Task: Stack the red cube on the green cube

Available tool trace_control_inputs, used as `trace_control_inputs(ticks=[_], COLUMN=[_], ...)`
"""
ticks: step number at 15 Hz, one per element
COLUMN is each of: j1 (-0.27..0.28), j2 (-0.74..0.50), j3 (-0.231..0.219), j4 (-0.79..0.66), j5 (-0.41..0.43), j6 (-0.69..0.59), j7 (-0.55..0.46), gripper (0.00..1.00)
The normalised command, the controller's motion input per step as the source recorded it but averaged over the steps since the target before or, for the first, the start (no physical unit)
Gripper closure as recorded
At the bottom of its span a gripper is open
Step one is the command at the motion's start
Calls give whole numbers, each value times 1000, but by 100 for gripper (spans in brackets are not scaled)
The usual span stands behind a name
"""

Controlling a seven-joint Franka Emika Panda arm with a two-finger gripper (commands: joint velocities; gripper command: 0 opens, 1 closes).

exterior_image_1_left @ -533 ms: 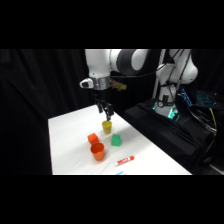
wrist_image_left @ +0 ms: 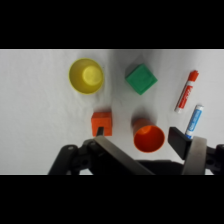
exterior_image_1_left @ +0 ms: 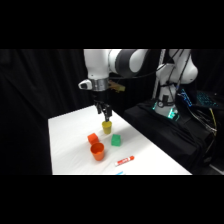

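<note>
The red cube (wrist_image_left: pixel 101 122) lies on the white table, left of an orange cup, and in the side view the red cube (exterior_image_1_left: pixel 92 138) sits just behind that cup. The green cube (wrist_image_left: pixel 141 79) rests apart from it; in the side view the green cube (exterior_image_1_left: pixel 116 140) is to the right. My gripper (wrist_image_left: pixel 142 142) is open, high above the table. Its left finger shows next to the red cube and its right finger beyond the cup. From the side, the gripper (exterior_image_1_left: pixel 105 116) hangs over the yellow cup, holding nothing.
An orange cup (wrist_image_left: pixel 148 137) stands upright beside the red cube. A yellow cup (wrist_image_left: pixel 86 75) stands farther off. A red-and-white marker (wrist_image_left: pixel 186 90) and a blue-and-white pen (wrist_image_left: pixel 194 121) lie near the table's front edge (exterior_image_1_left: pixel 120 172). Dark equipment sits right of the table.
</note>
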Motion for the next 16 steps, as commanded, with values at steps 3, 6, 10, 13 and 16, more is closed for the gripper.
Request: trace_control_inputs(ticks=[3,6,10,13,16], j1=[-58,-72,-95,-101,-95], j2=[312,370,333,241,178], j3=[-8,-10,-10,19,59], j4=[336,355,323,262,207], j5=[-10,-27,-11,28,74], j6=[143,141,133,110,81], j7=[-167,-189,-209,-238,-240], gripper=[0,0,0,0,0])
